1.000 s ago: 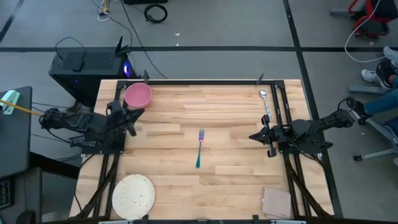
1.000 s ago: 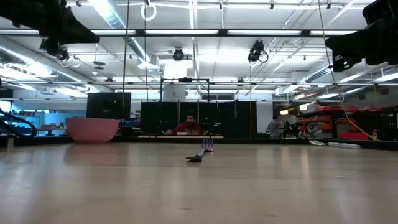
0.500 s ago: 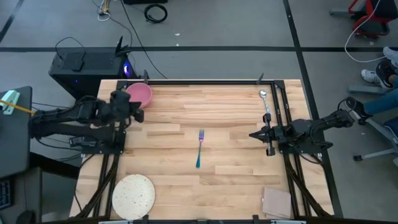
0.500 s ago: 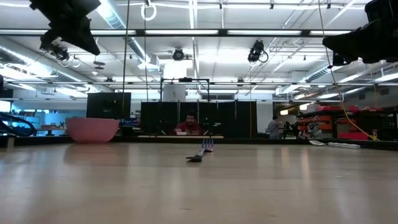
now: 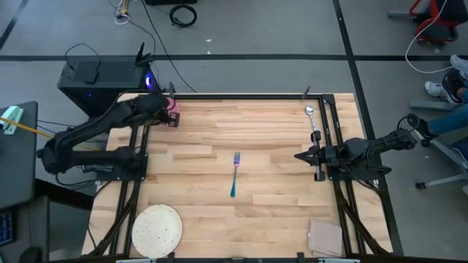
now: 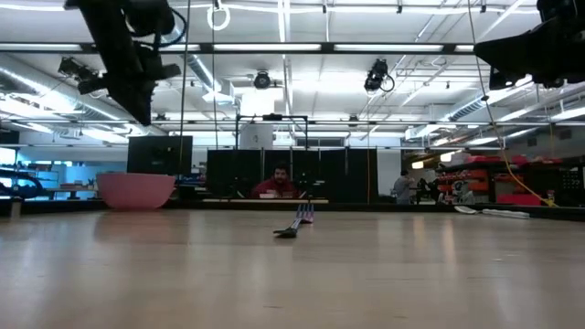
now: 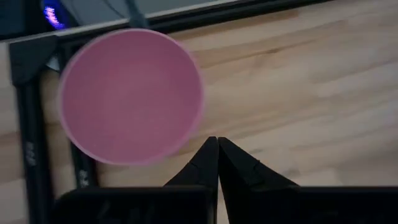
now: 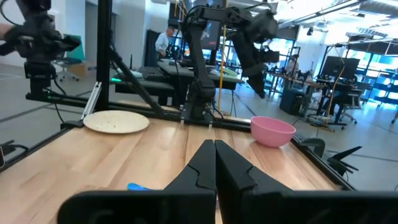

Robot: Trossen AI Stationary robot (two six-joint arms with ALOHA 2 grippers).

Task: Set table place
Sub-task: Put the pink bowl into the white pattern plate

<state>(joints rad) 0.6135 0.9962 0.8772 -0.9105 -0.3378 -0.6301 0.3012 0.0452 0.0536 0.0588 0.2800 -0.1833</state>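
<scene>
Pink bowl (image 5: 172,107) at table's (image 5: 270,139) far-left corner; left gripper (image 7: 217,144) poised above it, fingers closed, empty. Fork (image 5: 235,174) mid-table, spoon (image 5: 312,120) far right, plate (image 5: 156,230) near-left. Right gripper (image 5: 301,157) closed, empty, by right rail

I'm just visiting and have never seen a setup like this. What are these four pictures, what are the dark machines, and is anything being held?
They show one moment from four cameras: overhead, at tabletop height, and on each arm's wrist. The dark machines are two robot arms with two-finger grippers. The left gripper, fingers shut, hovers above the pink bowl at the far left corner of the table. The right gripper, also shut, waits by the right rail. Nothing is held. On the wood lie a fork in the middle, a spoon at the far right, a speckled plate at the near left and a tan pad at the near right.
</scene>
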